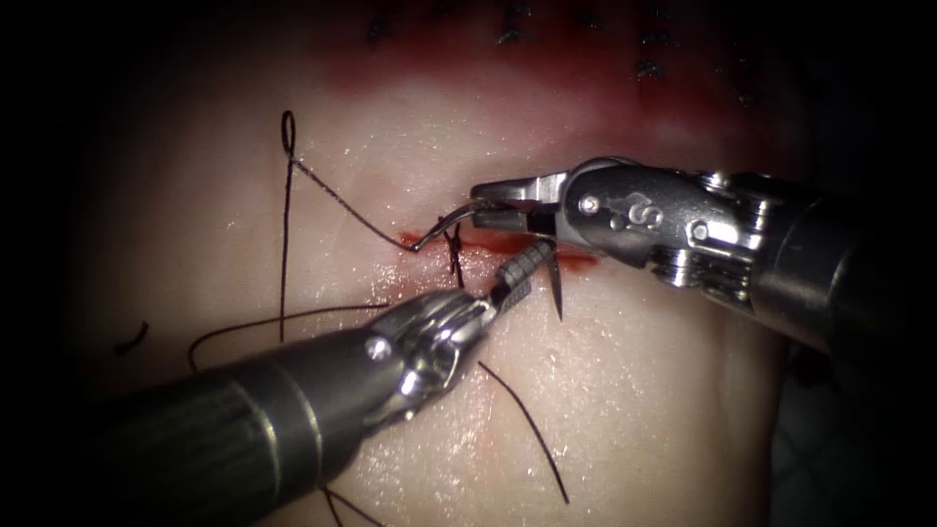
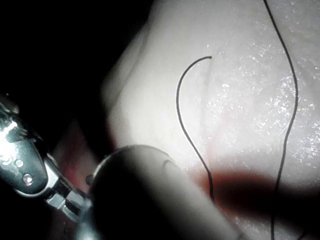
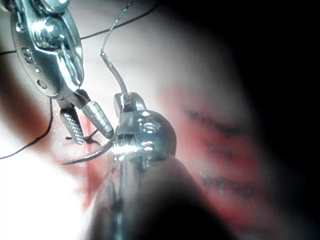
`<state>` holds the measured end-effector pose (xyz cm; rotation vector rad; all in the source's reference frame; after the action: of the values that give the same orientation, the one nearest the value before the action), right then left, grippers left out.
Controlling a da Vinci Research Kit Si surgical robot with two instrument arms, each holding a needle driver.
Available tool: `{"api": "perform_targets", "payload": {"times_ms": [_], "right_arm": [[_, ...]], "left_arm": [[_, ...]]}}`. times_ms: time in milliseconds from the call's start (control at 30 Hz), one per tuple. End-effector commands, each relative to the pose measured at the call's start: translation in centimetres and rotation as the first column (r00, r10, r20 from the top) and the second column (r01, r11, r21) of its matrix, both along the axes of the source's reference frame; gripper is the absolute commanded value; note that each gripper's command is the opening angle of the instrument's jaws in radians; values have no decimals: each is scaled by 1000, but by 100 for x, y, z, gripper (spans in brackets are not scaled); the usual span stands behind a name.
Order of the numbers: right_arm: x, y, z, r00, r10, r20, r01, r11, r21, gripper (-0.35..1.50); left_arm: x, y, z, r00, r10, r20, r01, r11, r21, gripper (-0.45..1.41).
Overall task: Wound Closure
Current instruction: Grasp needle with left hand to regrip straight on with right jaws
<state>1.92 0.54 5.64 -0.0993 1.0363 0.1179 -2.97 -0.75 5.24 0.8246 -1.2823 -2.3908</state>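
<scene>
My right tool [image 1: 481,200] comes in over the cut [image 1: 576,260], its jaws shut on the curved needle [image 1: 444,221] about mid-curve. The needle's tail arcs left to the cut's left end, where the thread [image 1: 342,200] joins it. Its tip [image 1: 558,293] points down past the jaws and looks free of the tissue [image 1: 644,390]. My left tool [image 1: 503,288] stands just below the cut with open jaws, holding nothing, close to the tip. In the right wrist view the needle [image 3: 90,156] passes through my right jaws [image 3: 125,107], and the left tool's [image 3: 89,131] jaws gape beside its tip.
The thread runs up to a small loop [image 1: 288,127], then down the left of the tissue. A dark strand [image 1: 454,256] crosses the cut. Loose thread ends [image 1: 532,429] lie below, one also in the left wrist view [image 2: 186,130]. Red fluid [image 1: 586,93] and dark marks [image 1: 508,34] lie above.
</scene>
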Motion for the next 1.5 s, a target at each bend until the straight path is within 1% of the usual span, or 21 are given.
{"api": "perform_targets", "payload": {"times_ms": [33, 133, 167, 233, 300, 367, 500, 600, 667, 700, 767, 833, 867, 933, 967, 1000, 1067, 1133, 1233, 1367, 1500], "right_arm": [[-8, 11, 5, 999, 36, -20, -36, 999, 4, -35], [-23, 17, 4, 995, 86, -48, -85, 996, 30, -35], [-29, 20, 4, 992, 106, -61, -104, 994, 41, -35], [-38, 22, 5, 988, 131, -78, -127, 990, 56, -35], [-47, 23, 6, 984, 154, -94, -147, 986, 77, -35], [-54, 24, 7, 978, 178, -107, -167, 980, 104, -35], [-61, 21, 7, 966, 214, -142, -194, 970, 144, -35], [-62, 17, 7, 949, 241, -202, -203, 960, 194, -35], [-63, 14, 7, 940, 254, -230, -206, 955, 211, -35], [-63, 13, 8, 936, 254, -243, -204, 955, 215, -35], [-64, 10, 8, 930, 257, -261, -199, 953, 230, -35], [-65, 9, 9, 917, 271, -293, -201, 948, 247, -35], [-66, 8, 9, 910, 280, -305, -205, 945, 256, -35], [-67, 6, 9, 900, 284, -329, -200, 943, 265, -35], [-68, 6, 9, 896, 286, -339, -201, 943, 264, -35], [-68, 4, 9, 889, 291, -354, -201, 942, 267, -35], [-68, 3, 10, 883, 294, -366, -198, 940, 276, -35], [-67, 1, 10, 868, 303, -392, -198, 937, 287, -35], [-67, 0, 11, 853, 310, -421, -194, 935, 296, -35], [-63, -5, 13, 838, 312, -449, -193, 937, 290, -35], [-56, -10, 17, 834, 311, -456, -196, 939, 283, -35]], "left_arm": [[-3, 3, 2, 1000, -11, 26, 11, 1000, 19, 73], [8, 0, -2, 991, -62, 122, 49, 993, 107, 65], [13, -2, -4, 981, -92, 168, 66, 986, 153, 52], [20, -4, -6, 968, -125, 217, 80, 975, 205, 41], [25, -6, -8, 951, -161, 265, 86, 959, 271, 38], [29, -5, -9, 927, -199, 316, 78, 931, 357, 42], [33, 7, -9, 840, -310, 445, -24, 799, 601, 46], [35, 18, -10, 761, -392, 517, -102, 714, 693, 48], [37, 23, -11, 718, -433, 546, -152, 667, 729, 49], [38, 27, -11, 688, -464, 558, -184, 632, 752, 49], [39, 32, -10, 646, -508, 570, -231, 581, 780, 49], [40, 38, -10, 588, -578, 566, -301, 493, 817, 49], [41, 40, -9, 568, -595, 568, -334, 464, 820, 49], [43, 44, -7, 515, -657, 550, -415, 371, 831, 49], [43, 45, -6, 503, -669, 548, -439, 348, 828, 49], [44, 47, -5, 500, -672, 546, -459, 329, 825, 49], [45, 48, -2, 481, -714, 509, -519, 235, 822, 49], [46, 49, 0, 482, -725, 492, -553, 184, 813, 50], [48, 51, 5, 488, -751, 445, -601, 81, 795, 53], [48, 53, 11, 508, -763, 400, -630, -13, 776, 61], [45, 50, 15, 507, -776, 374, -661, -71, 747, 63]]}}
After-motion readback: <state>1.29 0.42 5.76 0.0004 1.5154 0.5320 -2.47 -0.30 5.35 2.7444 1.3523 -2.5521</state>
